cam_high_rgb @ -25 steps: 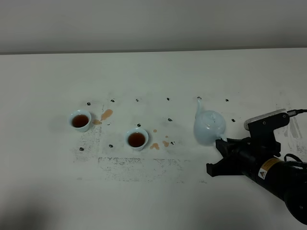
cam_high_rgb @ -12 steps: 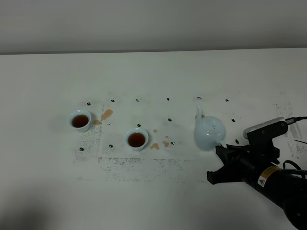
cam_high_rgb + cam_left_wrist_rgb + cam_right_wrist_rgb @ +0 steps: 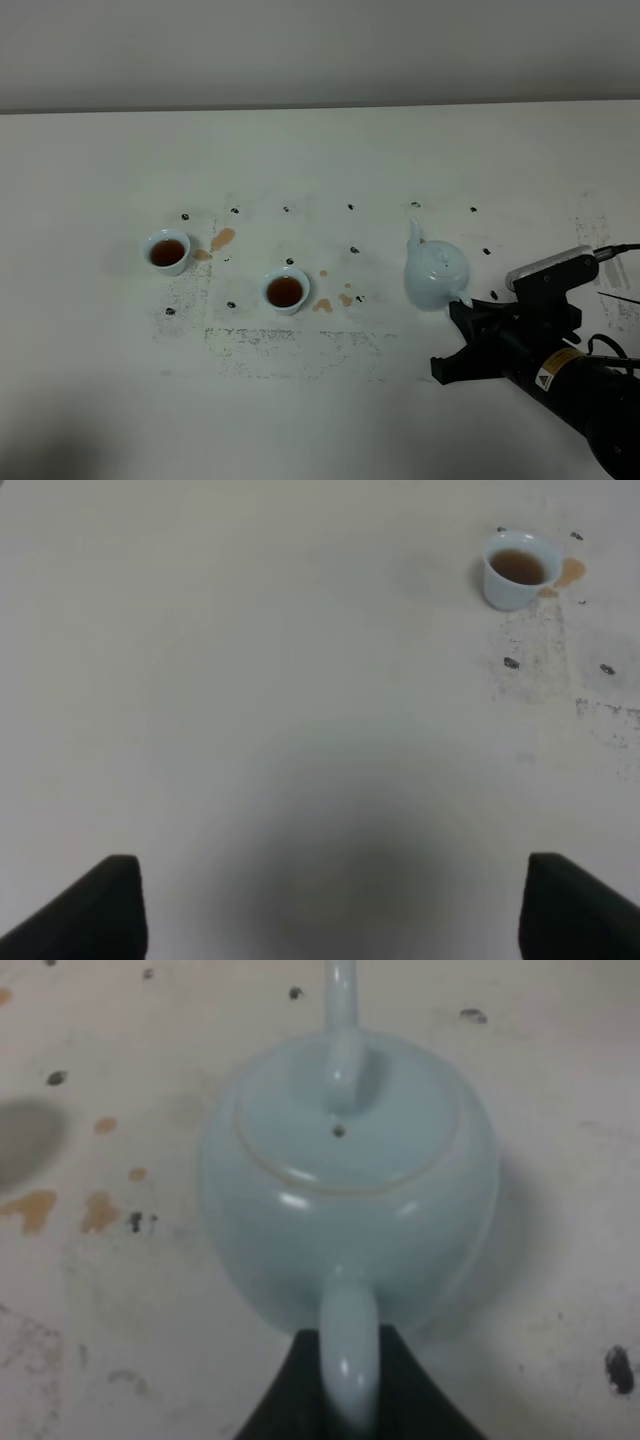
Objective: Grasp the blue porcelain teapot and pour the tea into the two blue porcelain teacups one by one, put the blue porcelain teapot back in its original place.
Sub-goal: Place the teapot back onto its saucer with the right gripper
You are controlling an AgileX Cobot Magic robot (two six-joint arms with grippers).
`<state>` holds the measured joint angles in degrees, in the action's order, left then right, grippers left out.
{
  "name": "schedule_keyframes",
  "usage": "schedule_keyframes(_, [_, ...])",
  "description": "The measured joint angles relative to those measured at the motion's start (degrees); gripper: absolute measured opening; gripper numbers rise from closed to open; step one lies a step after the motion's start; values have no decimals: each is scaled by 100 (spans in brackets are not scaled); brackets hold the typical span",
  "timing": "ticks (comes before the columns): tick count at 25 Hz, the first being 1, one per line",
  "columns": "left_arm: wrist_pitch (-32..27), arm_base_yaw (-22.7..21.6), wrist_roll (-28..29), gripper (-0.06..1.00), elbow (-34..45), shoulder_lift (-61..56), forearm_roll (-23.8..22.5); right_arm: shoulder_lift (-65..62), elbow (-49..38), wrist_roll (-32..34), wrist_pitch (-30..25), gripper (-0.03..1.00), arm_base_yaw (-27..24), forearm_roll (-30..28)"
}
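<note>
Exterior high view: the blue porcelain teapot (image 3: 437, 275) is being seen upright on the white table (image 3: 320, 150), right of the middle. It is pale sky-blue and shiny, with a round body, a long spout and a small knob on its lid (image 3: 345, 1120). Its loop handle (image 3: 347, 1355) is being pinched by the right gripper (image 3: 468, 301) — the black fingers are being pressed against both sides of it.

The two blue porcelain teacups (image 3: 168, 251) (image 3: 286, 291) are being shown well apart from the teapot, small and flared, each holding brown tea. Little tea spills (image 3: 222, 239) are being seen beside them.

From the left wrist, the left gripper (image 3: 330, 905) is being held spread wide above bare table — one teacup (image 3: 518, 568) far off.
</note>
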<state>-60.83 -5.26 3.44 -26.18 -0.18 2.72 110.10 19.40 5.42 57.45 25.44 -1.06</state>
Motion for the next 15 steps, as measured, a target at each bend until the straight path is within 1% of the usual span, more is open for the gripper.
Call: schedule_keyframes(15, [0,0,0,72,0,0,0,0,-106,-51,78,5,0,26])
